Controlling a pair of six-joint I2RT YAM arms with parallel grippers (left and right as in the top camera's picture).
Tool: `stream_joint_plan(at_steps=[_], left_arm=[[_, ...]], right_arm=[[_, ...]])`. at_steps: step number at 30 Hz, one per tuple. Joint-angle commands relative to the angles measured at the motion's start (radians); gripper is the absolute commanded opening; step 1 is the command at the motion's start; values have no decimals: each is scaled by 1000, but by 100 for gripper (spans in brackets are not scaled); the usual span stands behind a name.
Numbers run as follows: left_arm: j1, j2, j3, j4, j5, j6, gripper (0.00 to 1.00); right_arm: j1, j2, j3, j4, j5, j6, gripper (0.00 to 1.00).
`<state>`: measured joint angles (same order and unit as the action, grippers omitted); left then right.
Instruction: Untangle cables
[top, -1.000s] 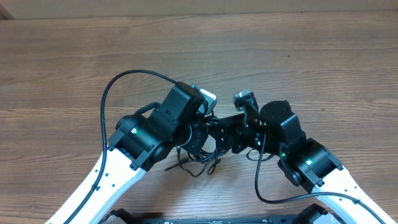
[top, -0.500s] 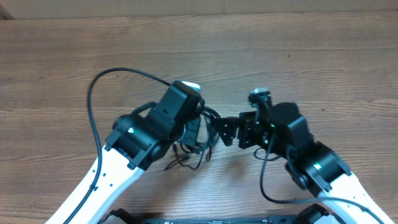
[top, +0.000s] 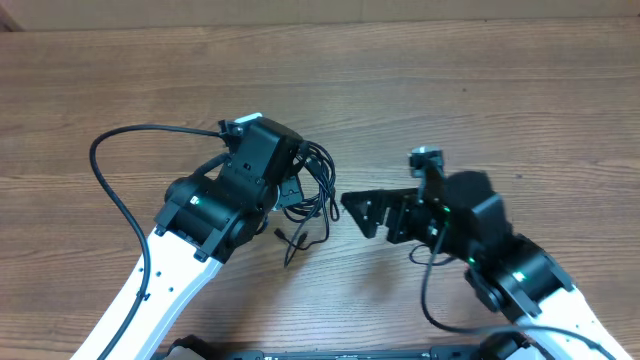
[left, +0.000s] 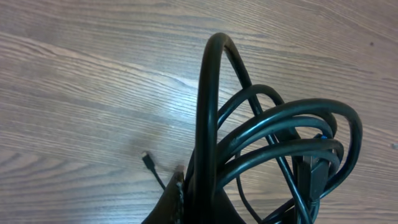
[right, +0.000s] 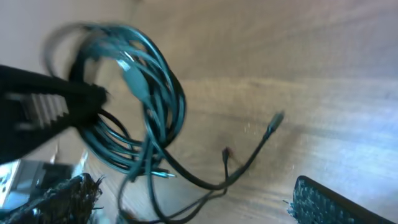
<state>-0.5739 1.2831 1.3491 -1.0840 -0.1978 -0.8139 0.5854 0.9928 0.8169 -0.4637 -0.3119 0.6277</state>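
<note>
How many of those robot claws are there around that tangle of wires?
2. The left gripper is left of centre, shut on the cables. The right gripper stands open just to the right of the bundle.

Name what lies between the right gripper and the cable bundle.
Only a narrow strip of bare table separates the right gripper from the cables, as the overhead view shows.

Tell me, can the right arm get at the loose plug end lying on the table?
Probably yes. The right end effector is open, but hanging cable strands lie between it and the loose plug end. The left end effector, shut on the cables, sits close by, so room could be tight.
</note>
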Motion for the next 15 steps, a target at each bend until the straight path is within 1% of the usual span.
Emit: stream_joint_plan(at_steps=[1, 6, 9, 13, 15], left_arm=[[2, -11, 28, 7, 15, -35, 4], [5, -11, 28, 8, 14, -35, 4], [5, -11, 28, 14, 14, -48, 4], [5, -11, 28, 23, 16, -142, 4], [5, -11, 28, 24, 15, -159, 5]], right_arm=[[28, 68, -2, 23, -98, -19, 99], [63, 151, -2, 119, -258, -109, 98], [86, 185, -2, 151, -267, -178, 98], [103, 226, -2, 167, -266, -242, 97], [103, 243, -2, 170, -266, -260, 92]])
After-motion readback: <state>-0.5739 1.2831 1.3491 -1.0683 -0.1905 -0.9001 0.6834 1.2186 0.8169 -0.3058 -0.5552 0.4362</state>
